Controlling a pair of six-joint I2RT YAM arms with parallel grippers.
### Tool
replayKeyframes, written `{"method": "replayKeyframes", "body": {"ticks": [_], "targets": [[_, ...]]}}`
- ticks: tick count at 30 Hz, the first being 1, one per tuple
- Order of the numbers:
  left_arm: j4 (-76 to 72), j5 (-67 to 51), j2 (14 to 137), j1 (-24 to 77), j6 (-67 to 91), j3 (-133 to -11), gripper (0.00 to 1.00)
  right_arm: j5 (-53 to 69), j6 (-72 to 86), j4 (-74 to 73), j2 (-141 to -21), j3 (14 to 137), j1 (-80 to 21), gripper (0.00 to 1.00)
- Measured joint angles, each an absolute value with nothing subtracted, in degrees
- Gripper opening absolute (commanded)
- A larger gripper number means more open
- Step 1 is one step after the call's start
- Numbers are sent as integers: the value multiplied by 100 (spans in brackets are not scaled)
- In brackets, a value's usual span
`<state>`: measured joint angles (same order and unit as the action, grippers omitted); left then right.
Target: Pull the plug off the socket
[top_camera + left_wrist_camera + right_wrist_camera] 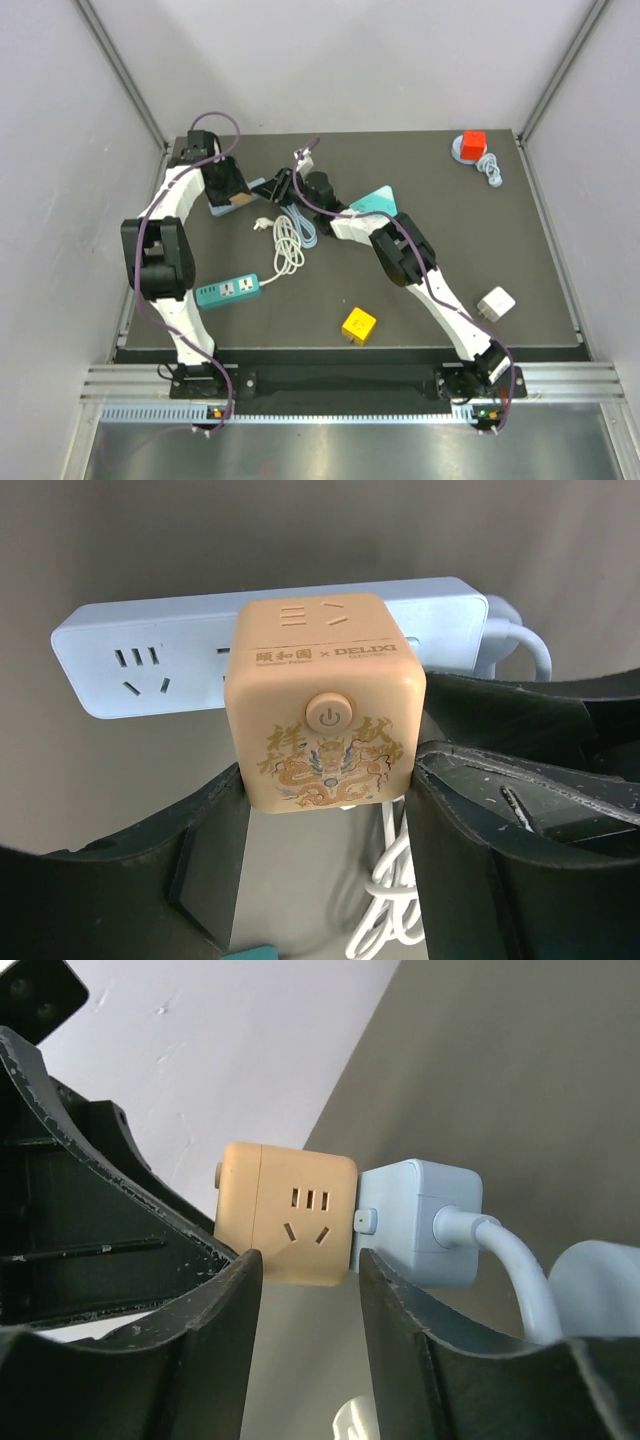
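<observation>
A tan cube plug [325, 700] with a dragon print sits plugged into a light blue power strip [150, 650]. In the top view the strip [256, 187] lies at the table's back left. My left gripper [328, 770] has its fingers [215, 820] against both sides of the cube's lower part, shut on it. It also shows in the top view [232, 200]. My right gripper [308, 1260] is open with a narrow gap, just short of the cube [285, 1210] and the strip's cable end [420, 1220]. It holds nothing.
A coiled white cable [288, 243] lies in front of the strip. A teal power strip [227, 290], a yellow cube [358, 325] and a white adapter [495, 303] lie nearer. A red cube [473, 142] stands at the back right.
</observation>
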<state>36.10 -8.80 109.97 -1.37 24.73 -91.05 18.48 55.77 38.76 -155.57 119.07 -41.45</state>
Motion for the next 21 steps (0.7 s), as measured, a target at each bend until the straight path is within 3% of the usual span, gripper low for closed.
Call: {"method": "replayKeyframes", "body": {"ticks": [17,21], "targets": [[3822,-814,10761,-130,2386,-9203,0,1839,6029,4215,-14977,10707,-4147,53],[3822,-878,10759,-132,2386,-9203,0,1776,6123,4324,-14914,10610,-4145,59]]}}
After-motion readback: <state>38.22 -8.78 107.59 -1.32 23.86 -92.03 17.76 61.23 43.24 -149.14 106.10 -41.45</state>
